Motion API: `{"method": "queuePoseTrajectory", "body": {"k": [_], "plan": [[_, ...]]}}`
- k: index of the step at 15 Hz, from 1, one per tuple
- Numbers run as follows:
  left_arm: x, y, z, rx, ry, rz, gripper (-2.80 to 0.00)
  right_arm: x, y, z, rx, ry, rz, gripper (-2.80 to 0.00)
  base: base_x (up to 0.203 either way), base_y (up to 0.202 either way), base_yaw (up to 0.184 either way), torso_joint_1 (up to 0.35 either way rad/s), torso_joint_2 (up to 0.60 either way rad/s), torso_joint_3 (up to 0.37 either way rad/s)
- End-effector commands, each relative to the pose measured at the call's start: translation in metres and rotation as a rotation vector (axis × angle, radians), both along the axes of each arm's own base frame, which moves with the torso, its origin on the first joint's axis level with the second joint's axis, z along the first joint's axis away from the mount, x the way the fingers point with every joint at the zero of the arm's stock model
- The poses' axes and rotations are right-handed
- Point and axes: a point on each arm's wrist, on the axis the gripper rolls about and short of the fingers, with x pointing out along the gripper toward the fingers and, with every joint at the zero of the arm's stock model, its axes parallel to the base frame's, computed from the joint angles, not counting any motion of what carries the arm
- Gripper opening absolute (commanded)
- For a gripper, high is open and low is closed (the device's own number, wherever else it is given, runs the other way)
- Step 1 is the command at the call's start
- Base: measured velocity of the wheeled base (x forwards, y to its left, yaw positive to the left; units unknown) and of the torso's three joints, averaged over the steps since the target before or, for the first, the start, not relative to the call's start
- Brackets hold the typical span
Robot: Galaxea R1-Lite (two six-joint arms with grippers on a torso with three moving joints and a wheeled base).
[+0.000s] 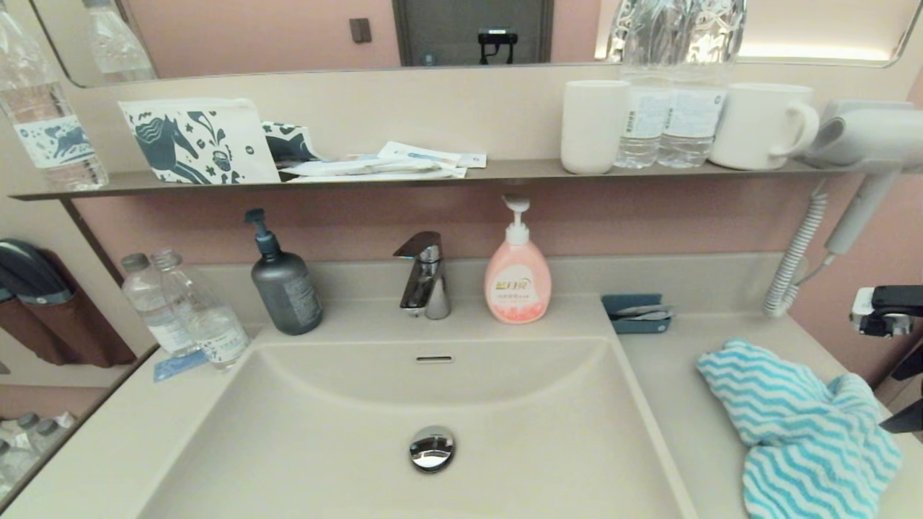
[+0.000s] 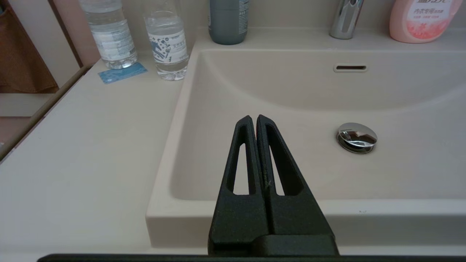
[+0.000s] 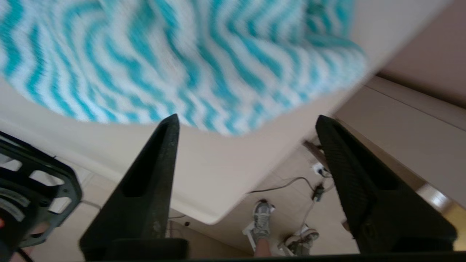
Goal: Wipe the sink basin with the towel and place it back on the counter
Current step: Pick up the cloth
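The turquoise and white zigzag towel (image 1: 793, 418) lies bunched on the beige counter (image 1: 670, 389) to the right of the sink basin (image 1: 346, 447). The basin holds only its chrome drain plug (image 1: 432, 448) and overflow slot (image 1: 434, 358). My right gripper (image 3: 247, 122) hangs open over the counter's front right corner (image 3: 204, 171), just short of the towel's edge (image 3: 182, 54), with nothing between its fingers. In the head view only part of the right arm (image 1: 887, 310) shows at the right border. My left gripper (image 2: 253, 118) is shut and empty, pointing over the basin's front rim (image 2: 174, 218).
Behind the basin stand a chrome faucet (image 1: 425, 277), a grey pump bottle (image 1: 285, 285) and a pink soap bottle (image 1: 517, 277). Two water bottles (image 1: 184, 310) stand at the back left, a blue dish (image 1: 637, 313) at the back right. A hair dryer (image 1: 858, 144) hangs by the shelf.
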Motion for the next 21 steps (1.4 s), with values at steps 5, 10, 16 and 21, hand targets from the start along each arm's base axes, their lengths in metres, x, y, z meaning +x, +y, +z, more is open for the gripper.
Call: {"method": "queuePoseTrajectory", "body": {"k": [5,10,16,21], "plan": [[0.0,0.0,0.0,0.0,0.001,0.001,-2.8,0.022,0.015,-0.027,0.055,0.097,0.055,0.0,0.0,0.0,0.0,0.0,0.0,0.0],[0.0,0.0,0.0,-0.001,0.001,0.001,-2.8,0.043,0.008,-0.05,0.028,0.102,0.025,0.0,0.0,0.0,0.0,0.0,0.0,0.0],[0.0,0.0,0.0,-0.001,0.001,0.001,-2.8,0.072,0.004,-0.079,0.021,0.047,0.031,0.0,0.0,0.0,0.0,0.0,0.0,0.0],[0.0,0.0,0.0,0.0,0.001,0.001,-2.8,0.074,0.033,-0.099,0.048,0.1,0.095,0.0,0.0,0.0,0.0,0.0,0.0,0.0]]}}
